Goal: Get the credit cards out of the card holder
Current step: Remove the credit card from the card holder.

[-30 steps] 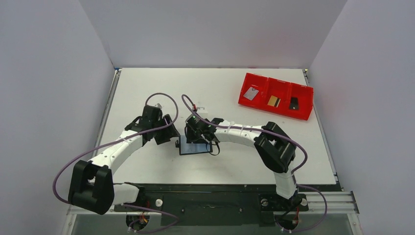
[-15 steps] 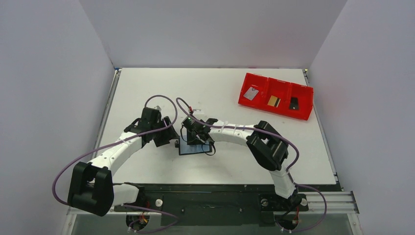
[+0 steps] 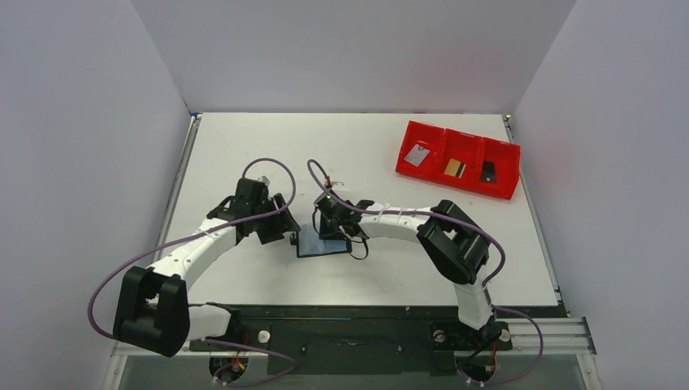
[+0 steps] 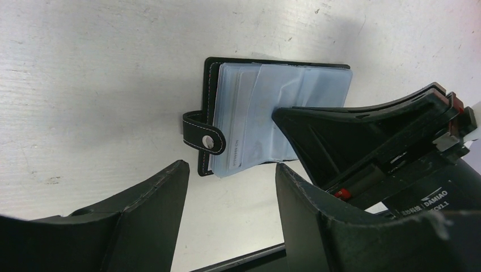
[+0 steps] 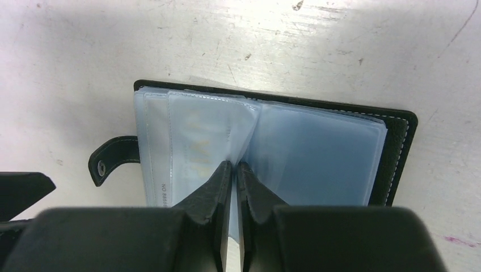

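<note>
White desk [image 3: 244, 146]: three credit cards [image 3: 454, 168] lie in the red tray [image 3: 511, 189], upper right. Right hand [image 5: 234, 170] pinches the open card holder's [image 5: 317, 158] sleeve, more seemingly inside; left hand [image 4: 231, 170] gapes empty.

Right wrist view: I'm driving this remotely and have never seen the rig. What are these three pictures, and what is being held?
A left arm and a right arm are bolted at the near edge of a white table. The top view looks down on both. Each wrist view looks out along that arm's own fingers. An open black card holder lies between the arms. The right gripper is pinched shut on a clear sleeve inside it. The left gripper stands open beside the holder's strap, holding nothing. At the far right a red tray holds a silver card, a gold card and a black card, one per compartment.
</note>
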`<state>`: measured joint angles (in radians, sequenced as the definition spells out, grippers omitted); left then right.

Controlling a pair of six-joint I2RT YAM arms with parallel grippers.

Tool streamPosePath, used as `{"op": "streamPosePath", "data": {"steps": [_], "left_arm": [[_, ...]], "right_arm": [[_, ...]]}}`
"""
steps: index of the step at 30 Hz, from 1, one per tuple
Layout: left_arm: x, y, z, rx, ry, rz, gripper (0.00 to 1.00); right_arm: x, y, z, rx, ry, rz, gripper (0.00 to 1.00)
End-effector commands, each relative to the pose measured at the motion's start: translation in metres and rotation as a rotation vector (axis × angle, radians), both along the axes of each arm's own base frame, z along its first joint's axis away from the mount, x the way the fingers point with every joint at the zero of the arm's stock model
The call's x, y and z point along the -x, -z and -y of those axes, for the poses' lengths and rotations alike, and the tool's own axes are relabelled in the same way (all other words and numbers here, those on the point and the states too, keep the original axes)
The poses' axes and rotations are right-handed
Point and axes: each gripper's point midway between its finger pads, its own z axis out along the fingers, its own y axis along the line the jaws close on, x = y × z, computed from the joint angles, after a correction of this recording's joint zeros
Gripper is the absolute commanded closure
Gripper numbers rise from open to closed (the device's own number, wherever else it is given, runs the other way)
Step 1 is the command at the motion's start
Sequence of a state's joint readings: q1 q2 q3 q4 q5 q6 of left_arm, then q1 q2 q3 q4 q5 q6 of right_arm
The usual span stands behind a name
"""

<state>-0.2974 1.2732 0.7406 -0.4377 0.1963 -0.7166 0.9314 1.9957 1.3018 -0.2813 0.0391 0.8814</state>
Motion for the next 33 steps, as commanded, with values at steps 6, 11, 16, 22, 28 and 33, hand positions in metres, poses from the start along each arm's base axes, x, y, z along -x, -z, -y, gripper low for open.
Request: {"op": "streamPosePath", "data": {"steps": [6, 11, 16, 22, 28, 33], "left_arm": [[-0.010, -0.012, 0.017, 0.044, 0.065, 0.053, 0.45], [-0.011, -0.016, 0.033, 0.045, 0.112, 0.058, 0.45], [-0.014, -0.016, 0.047, 0.035, 0.143, 0.058, 0.46], [-0.021, -0.008, 0.053, -0.001, 0.158, 0.051, 0.49], [-0.020, 0.014, 0.060, -0.009, 0.193, 0.025, 0.51], [-0.019, 0.029, 0.066, 0.003, 0.215, 0.012, 0.52]], "right_arm": [[0.023, 0.049, 0.021, -0.094, 0.012, -0.171, 1.00], [0.025, 0.057, 0.018, -0.197, 0.028, -0.213, 1.00], [0.021, 0.060, 0.018, -0.290, 0.062, -0.241, 1.00], [0.022, 0.066, 0.026, -0.288, 0.082, -0.254, 1.00], [0.023, 0.069, 0.032, -0.284, 0.090, -0.260, 1.00], [0.024, 0.071, 0.035, -0.278, 0.093, -0.262, 1.00]]}}
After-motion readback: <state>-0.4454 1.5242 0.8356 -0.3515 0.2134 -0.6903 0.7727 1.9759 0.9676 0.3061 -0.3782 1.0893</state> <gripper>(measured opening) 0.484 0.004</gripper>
